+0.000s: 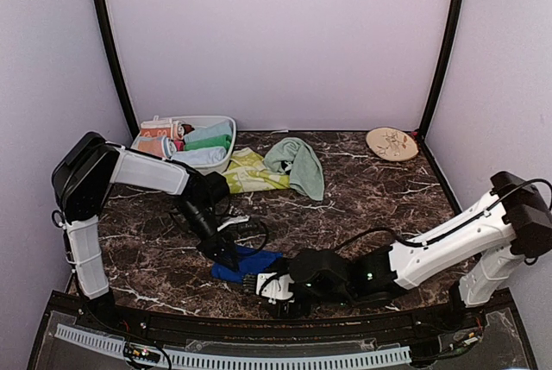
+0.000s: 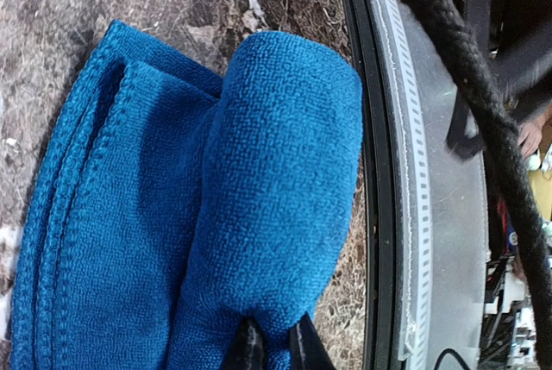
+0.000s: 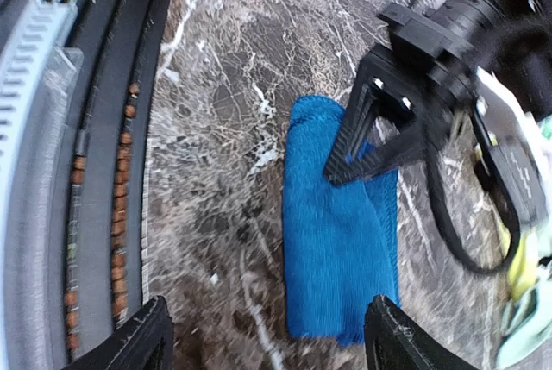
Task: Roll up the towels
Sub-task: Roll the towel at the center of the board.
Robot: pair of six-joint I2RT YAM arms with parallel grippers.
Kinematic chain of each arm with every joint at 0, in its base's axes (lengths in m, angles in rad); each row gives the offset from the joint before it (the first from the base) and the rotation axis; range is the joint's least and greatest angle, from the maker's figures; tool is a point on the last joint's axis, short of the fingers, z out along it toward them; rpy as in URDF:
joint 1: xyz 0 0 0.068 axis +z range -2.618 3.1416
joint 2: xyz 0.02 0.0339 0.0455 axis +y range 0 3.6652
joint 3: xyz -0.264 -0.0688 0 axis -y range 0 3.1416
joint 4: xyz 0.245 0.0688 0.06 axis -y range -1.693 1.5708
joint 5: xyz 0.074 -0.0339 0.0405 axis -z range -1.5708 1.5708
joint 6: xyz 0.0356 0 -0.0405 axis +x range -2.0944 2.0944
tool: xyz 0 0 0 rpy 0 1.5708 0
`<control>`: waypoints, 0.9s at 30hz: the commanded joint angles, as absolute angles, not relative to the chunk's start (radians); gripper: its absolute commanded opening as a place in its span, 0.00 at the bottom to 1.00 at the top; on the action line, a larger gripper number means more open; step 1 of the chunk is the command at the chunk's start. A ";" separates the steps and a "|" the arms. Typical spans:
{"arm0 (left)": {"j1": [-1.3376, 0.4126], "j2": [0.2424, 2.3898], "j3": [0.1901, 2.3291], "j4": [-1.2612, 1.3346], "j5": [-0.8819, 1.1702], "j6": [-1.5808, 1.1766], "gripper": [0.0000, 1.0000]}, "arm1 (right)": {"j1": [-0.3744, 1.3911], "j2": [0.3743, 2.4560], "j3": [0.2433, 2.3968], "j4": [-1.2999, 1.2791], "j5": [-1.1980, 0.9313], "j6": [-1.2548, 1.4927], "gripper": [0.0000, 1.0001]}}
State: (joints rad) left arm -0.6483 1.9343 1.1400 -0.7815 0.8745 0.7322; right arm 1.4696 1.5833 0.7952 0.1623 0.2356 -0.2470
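my left gripper [image 2: 269, 348] is pinched shut on the rolled end of the blue towel [image 2: 259, 172], at the near edge of the table [image 1: 362, 206]; my right gripper [image 3: 266, 310] stands spread beside it, holding nothing. i judge this roll only begun. the mint green towel [image 1: 297, 163] and yellow-green towel [image 1: 248, 173] lie unrolled by the basket [image 1: 211, 118]; nothing blocks

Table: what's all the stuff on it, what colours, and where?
blue towel: one, royal blue, front edge, partly rolled
mint towel: one, pale green, back middle, crumpled
yellow-green towel: one, patterned, beside the mint towel
basket: one, white, back left
rolled towels: several, pink, green, pale, in the basket
plate: one, beige, back right
table: one, dark marble
left gripper: one, black, shut on the blue towel
right gripper: one, black, open, by the blue towel
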 commanded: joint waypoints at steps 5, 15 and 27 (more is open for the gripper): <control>-0.667 2.008 1.165 -0.815 0.765 0.650 0.01 | 1.479 1.824 0.966 0.229 0.375 -0.567 0.75; -0.647 1.934 1.124 -0.756 0.777 0.690 0.38 | 1.366 1.968 1.026 0.217 0.254 -0.440 0.45; -0.398 1.591 0.896 -0.550 0.890 0.786 0.75 | 1.226 1.942 1.031 0.136 -0.055 -0.165 0.11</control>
State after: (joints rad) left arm -0.3923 1.7191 0.9627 -0.6201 0.8921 0.7124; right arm 1.2720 1.9308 1.0393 0.2234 0.0971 -0.2951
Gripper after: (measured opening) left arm 0.750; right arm 0.122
